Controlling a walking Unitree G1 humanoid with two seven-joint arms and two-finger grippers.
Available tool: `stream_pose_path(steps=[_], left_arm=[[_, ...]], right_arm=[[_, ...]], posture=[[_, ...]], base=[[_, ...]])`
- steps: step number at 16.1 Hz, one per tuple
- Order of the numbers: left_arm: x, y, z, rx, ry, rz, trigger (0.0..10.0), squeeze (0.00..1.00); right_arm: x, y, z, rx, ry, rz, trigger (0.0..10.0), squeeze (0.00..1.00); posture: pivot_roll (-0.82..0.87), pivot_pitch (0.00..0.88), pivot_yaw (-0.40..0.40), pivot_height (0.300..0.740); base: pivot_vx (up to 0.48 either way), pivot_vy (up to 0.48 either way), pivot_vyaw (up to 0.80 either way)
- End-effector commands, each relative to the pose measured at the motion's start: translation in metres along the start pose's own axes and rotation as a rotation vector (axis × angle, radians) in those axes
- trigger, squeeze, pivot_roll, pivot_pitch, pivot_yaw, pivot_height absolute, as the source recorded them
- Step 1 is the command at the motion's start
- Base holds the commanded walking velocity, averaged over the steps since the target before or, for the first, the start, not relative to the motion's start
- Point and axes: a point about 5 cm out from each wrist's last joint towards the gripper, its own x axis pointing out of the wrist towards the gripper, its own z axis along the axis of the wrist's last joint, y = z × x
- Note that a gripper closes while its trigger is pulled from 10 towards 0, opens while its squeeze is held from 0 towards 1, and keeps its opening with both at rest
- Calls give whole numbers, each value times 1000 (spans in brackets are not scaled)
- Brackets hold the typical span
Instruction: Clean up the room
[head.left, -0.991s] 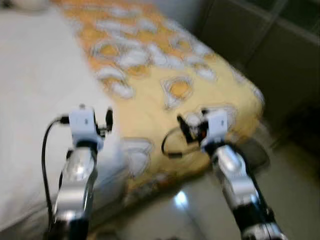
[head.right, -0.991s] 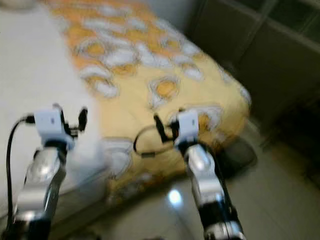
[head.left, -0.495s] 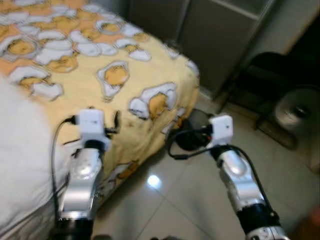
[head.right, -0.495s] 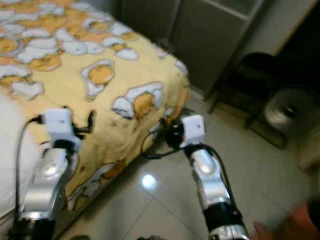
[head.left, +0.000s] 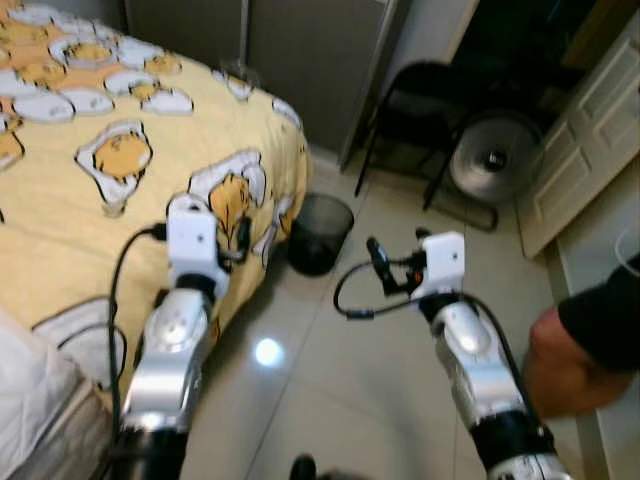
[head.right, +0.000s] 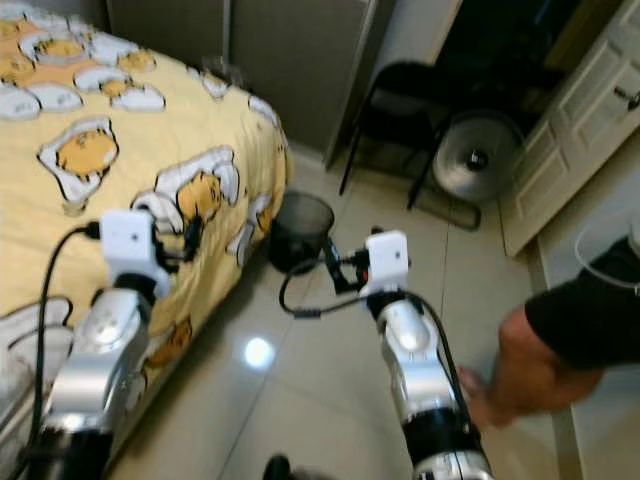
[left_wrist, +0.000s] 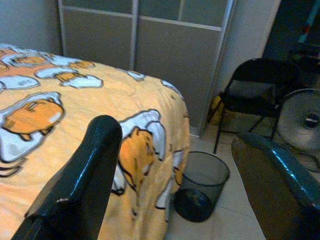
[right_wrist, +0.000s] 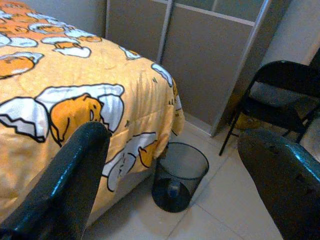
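Wastebasket (head.left: 320, 232) at bed (head.left: 90, 190) corner, bare tiled floor (head.left: 340, 380) beyond, left gripper (left_wrist: 175, 165) and right gripper (right_wrist: 170, 165) both spread, empty

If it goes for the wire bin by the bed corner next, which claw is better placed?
Right, probably. The right claw hangs open above bare floor close to the bin. The left claw, open too, sits over the blanket.

- Pale glossy tiled floor (head.left: 330, 370), with a bright glare spot (head.left: 268, 351).
- Bed under a yellow egg-patterned quilt (left_wrist: 75, 115).
- Grey panelled wardrobe doors (right_wrist: 210, 65) behind.
- Black folding chair (left_wrist: 260, 85) beside a round fan (head.left: 495, 160).
- White panelled door (head.left: 585, 130).
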Motion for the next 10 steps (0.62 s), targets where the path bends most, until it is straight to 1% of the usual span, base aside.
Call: stream_pose_path(steps=[1,3,7,8,10], left_arm=[[-1,-6,2,9,-10,-20,10000,0],[-1,-9,0,8,-4,-23,10000,0],[3,-7,2,14,-20,-19,10000,0],[8,-12,4,-1,-26,-7,10000,0],[9,-11,6,-3,-28,-6,10000,0]], right_arm=[[-1,-3,1,-7,-3,1,10000,420],[1,-1,1,-25,0,22,10000,427],[7,2,4,-3,-6,30,10000,439],[9,-4,3,30,9,9,10000,447],[9,-6,4,42,12,8,10000,443]], posture=[[223,0,-162,740],[229,0,-169,740],[236,0,-183,740],[233,0,-189,740],[232,0,-191,740]], base=[[0,0,0],[0,0,756],[0,0,680],[0,0,587],[0,0,544]])
